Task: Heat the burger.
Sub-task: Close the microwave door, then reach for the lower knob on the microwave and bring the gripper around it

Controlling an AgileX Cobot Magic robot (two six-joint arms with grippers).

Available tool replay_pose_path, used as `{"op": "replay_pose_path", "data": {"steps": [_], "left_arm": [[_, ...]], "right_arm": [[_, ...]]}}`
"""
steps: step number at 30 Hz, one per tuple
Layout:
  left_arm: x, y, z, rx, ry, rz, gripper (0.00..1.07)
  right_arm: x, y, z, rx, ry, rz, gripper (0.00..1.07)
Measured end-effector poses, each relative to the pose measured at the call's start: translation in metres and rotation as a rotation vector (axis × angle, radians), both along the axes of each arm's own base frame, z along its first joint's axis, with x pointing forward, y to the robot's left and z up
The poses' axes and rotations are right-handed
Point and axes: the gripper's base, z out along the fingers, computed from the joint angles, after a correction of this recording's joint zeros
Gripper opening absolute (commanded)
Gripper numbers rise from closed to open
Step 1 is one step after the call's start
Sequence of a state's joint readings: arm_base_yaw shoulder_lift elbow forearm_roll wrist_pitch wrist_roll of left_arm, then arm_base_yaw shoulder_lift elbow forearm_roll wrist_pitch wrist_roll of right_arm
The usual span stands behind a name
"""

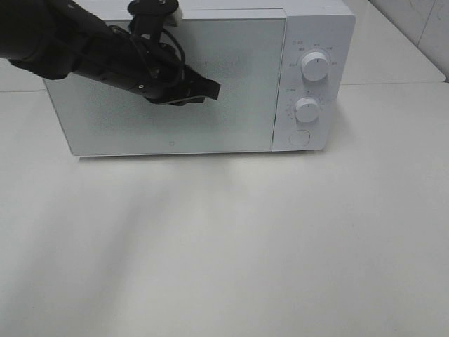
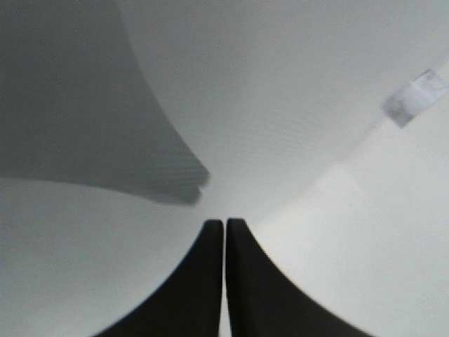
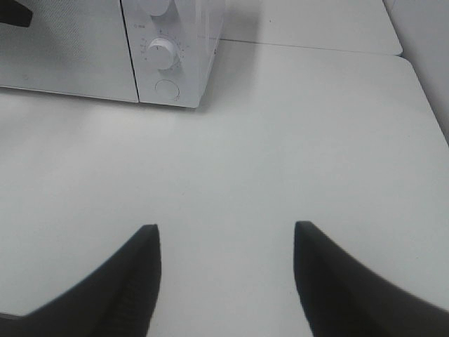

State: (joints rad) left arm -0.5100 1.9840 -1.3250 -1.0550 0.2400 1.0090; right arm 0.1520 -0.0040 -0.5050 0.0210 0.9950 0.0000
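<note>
While the burger shows in none of our views, we can't say for sure where it sits. It's not on the table (image 1: 224, 246) & not in either gripper. Prob. it's inside the microwave (image 1: 238, 77), but the door (image 1: 140, 126) is shut & frosted, so that's our guess only.

Our left gripper (image 1: 210, 90) hangs just in front of the door, jaws pressed together w/ nothing between them. The wrist view shows the same, fingers touching. Whether the tip touches the door, we can't tell.

Our right gripper (image 3: 226, 226) hovers over bare table, well apart from the microwave, jaws spread wide, empty.

Progress, as we judge it: loading & closing the door look done, if the burger is in there. Left to do: set the upper knob (image 1: 316, 67) & lower knob (image 1: 307, 109), maybe press the round button (image 1: 299, 137) below them, wait, reopen, take the burger out. Knob labels are too small to read.
</note>
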Motion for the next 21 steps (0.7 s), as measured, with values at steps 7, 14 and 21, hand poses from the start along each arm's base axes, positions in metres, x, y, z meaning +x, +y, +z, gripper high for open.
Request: {"op": "replay_pose_path", "data": {"steps": [7, 14, 21], "left_arm": [[0.003, -0.038, -0.003, -0.04, 0.011, -0.074, 0.0], [-0.001, -0.046, -0.002, -0.029, 0.011, -0.143, 0.0], [-0.005, -0.041, 0.013, -0.001, 0.007, -0.223, 0.0]], "right_arm": [[0.0, 0.0, 0.0, 0.0, 0.0, 0.0, 0.52], [0.0, 0.0, 0.0, 0.0, 0.0, 0.0, 0.52], [0.0, 0.0, 0.0, 0.0, 0.0, 0.0, 0.52]]}}
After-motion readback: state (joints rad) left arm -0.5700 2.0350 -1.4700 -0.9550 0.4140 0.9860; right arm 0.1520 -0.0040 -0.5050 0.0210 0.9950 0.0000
